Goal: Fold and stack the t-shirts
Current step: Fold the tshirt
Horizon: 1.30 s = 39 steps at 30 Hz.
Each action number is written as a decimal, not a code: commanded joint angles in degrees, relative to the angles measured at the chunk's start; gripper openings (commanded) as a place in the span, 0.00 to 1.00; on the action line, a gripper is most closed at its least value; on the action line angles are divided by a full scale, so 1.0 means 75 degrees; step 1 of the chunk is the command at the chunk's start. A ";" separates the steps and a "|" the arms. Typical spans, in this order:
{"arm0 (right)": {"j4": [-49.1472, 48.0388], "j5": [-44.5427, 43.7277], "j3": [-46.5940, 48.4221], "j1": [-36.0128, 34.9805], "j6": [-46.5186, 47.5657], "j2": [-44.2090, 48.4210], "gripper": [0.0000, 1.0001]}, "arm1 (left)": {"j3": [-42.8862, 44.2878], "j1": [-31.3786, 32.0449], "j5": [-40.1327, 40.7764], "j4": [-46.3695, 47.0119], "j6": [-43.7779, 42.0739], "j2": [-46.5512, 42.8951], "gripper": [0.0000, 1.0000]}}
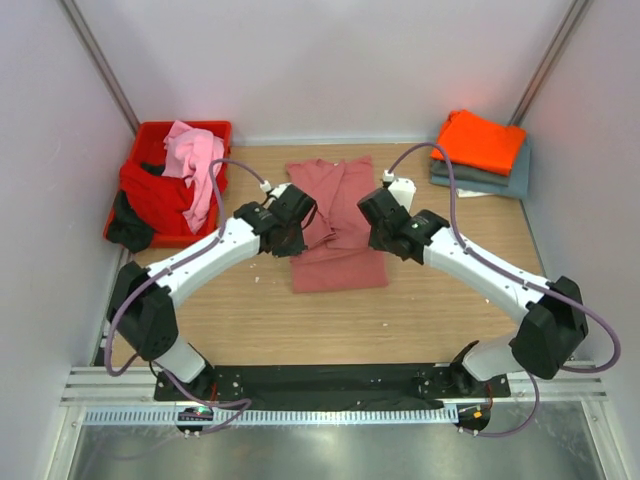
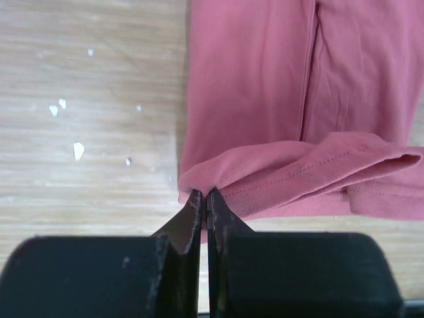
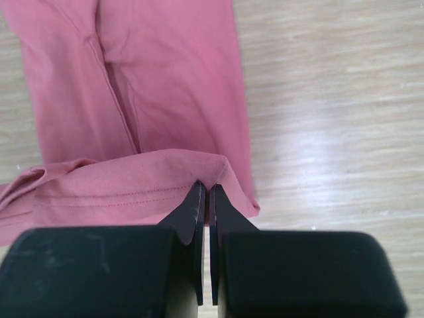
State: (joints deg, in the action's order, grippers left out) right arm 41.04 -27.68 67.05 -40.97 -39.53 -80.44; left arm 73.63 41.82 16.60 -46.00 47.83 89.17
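A dusty salmon-pink t-shirt lies folded lengthwise in the middle of the table. My left gripper is shut on the shirt's left hem corner and holds it lifted over the cloth. My right gripper is shut on the right hem corner, also lifted. The shirt shows in the left wrist view and the right wrist view. A folded orange shirt lies on a folded grey-blue shirt at the back right.
A red plastic crate at the back left holds a light pink shirt, a red shirt and a dark one hanging over its edge. A small white part of my arm sits by the right gripper. White specks dot the wood.
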 commanded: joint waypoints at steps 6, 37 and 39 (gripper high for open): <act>-0.0702 0.0199 0.1137 0.0786 0.1004 -0.0840 0.01 | 0.1222 -0.0759 -0.0479 -0.0148 -0.0975 0.1187 0.00; 0.0808 0.0598 0.6059 0.1971 0.1415 -0.5247 0.77 | 0.7688 -0.2295 -0.0432 -0.2632 -0.2346 0.5690 0.62; 0.0845 0.0574 0.5828 0.1971 0.1322 -0.4722 0.77 | 0.8088 -0.2295 -0.0316 -0.2866 -0.2405 0.5538 0.63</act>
State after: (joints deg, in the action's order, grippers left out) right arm 42.74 -20.71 107.94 -26.20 -29.56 -121.64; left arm 128.14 25.10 12.45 -62.00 32.23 134.10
